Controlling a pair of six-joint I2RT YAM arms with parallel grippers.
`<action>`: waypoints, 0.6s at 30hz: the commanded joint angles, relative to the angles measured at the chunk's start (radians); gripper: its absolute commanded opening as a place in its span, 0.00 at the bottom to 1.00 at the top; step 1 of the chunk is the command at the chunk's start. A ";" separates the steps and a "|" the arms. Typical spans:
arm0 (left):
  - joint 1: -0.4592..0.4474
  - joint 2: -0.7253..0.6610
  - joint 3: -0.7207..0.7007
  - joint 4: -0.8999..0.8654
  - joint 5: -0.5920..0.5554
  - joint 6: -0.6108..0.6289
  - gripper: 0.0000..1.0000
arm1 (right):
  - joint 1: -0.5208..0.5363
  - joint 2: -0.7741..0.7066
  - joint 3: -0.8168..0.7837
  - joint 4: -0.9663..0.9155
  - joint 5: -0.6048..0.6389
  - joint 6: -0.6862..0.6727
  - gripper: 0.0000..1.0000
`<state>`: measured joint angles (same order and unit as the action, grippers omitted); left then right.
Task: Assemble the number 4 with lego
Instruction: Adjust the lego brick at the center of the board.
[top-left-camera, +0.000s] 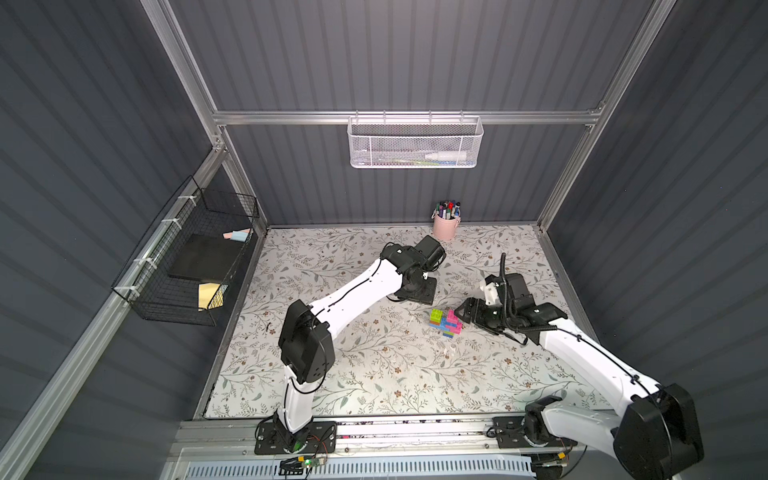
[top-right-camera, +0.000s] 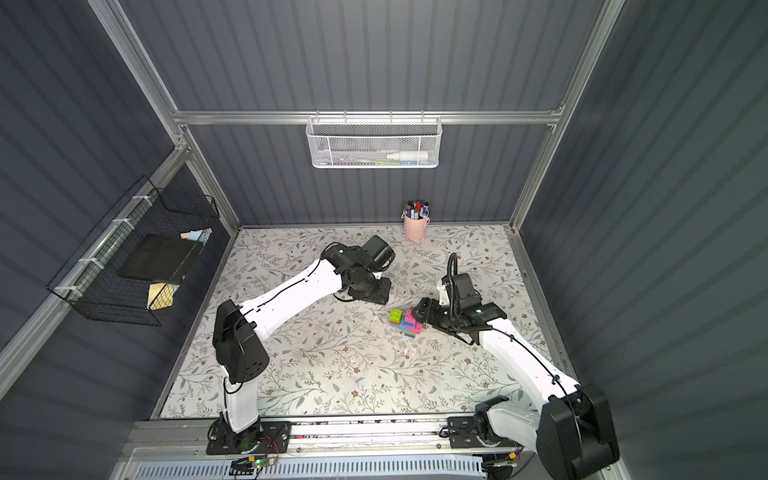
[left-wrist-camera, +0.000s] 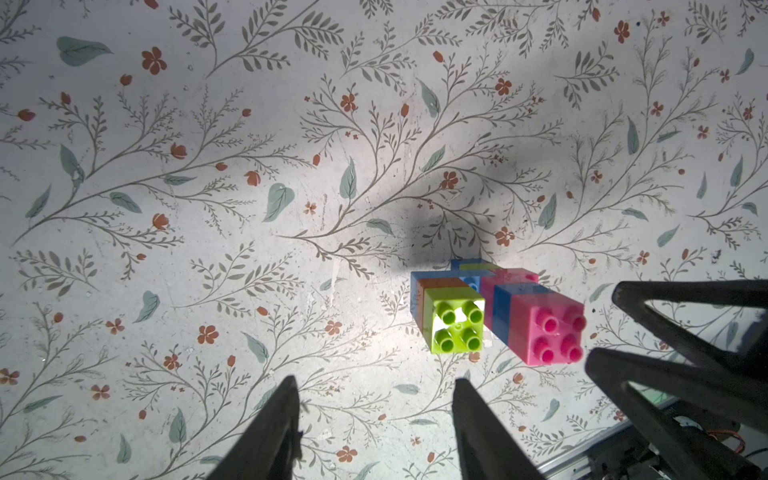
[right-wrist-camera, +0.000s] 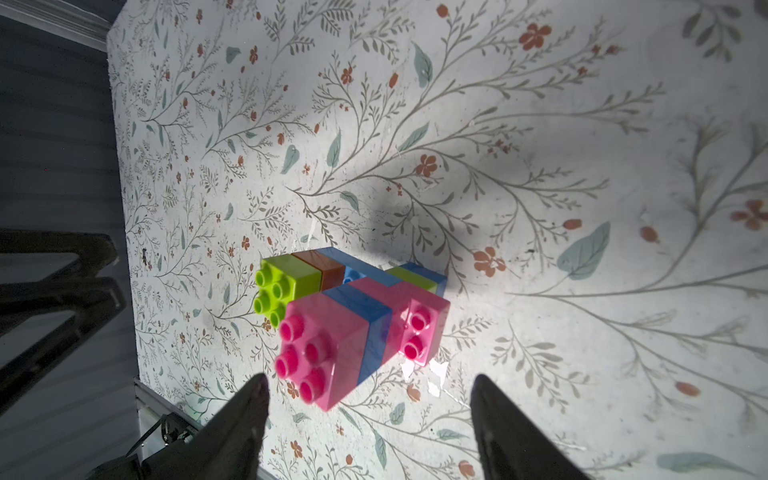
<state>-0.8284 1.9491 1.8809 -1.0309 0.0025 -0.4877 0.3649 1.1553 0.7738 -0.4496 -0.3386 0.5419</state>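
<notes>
Both top views: lego 4 (top-left-camera: 446, 323) (top-right-camera: 406, 323) lies on the mat (top-left-camera: 374, 374), right gripper (top-left-camera: 464, 312) just beside its pink end, left gripper (top-left-camera: 417, 291) near | Left wrist: left gripper (left-wrist-camera: 376, 386) spread apart, holds nothing, lego 4 (left-wrist-camera: 494, 316) just ahead, not touching | Right wrist: right gripper (right-wrist-camera: 370, 382) spread wide, pink end at its gap, not pinched

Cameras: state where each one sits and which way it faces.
Top views: high over the front edge, looking down and toward the back wall at the table; left arm and right arm show in both.
Left wrist: on the left arm, looking down at the lego 4; shows left gripper, open, and right gripper.
Right wrist: on the right arm, looking down at the lego 4; shows both grippers, open.
Shared: both wrist views hold the lego 4.
</notes>
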 joint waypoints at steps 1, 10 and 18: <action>0.011 -0.067 -0.032 0.009 -0.019 0.008 0.56 | -0.012 -0.025 0.030 -0.017 -0.050 -0.103 0.81; 0.037 -0.157 -0.167 0.040 -0.055 0.014 0.56 | 0.001 0.095 0.094 -0.068 -0.215 -0.361 0.87; 0.088 -0.273 -0.340 0.090 -0.073 0.014 0.56 | 0.110 0.221 0.228 -0.138 -0.109 -0.527 0.96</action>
<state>-0.7567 1.7370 1.5913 -0.9627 -0.0494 -0.4847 0.4419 1.3384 0.9222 -0.5346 -0.4862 0.1394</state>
